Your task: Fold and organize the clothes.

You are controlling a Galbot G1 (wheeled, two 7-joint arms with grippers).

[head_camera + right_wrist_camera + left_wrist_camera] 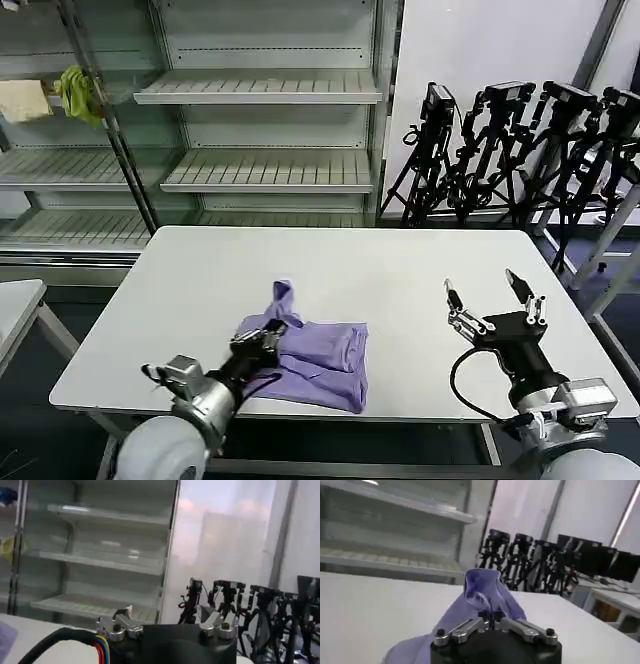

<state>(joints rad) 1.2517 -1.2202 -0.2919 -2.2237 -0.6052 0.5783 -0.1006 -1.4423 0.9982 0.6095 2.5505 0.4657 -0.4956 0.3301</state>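
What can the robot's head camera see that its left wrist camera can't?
Head view alone: the right gripper, open above the white table, and the T-shirt lying folded near the front edge. Left wrist view alone: the left gripper close up, shut on a raised peak of the T-shirt. Both: the purple shirt, the table, shelves and tripods.

White table; shelves; black tripods

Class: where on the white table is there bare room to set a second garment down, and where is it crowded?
Free: the far half of the table, beyond the T-shirt, and the strip between the shirt and the open right gripper. Also the left edge, beside the shirt. Crowded: the near left-centre, where the left gripper pinches the shirt, and the near right corner under the right gripper.
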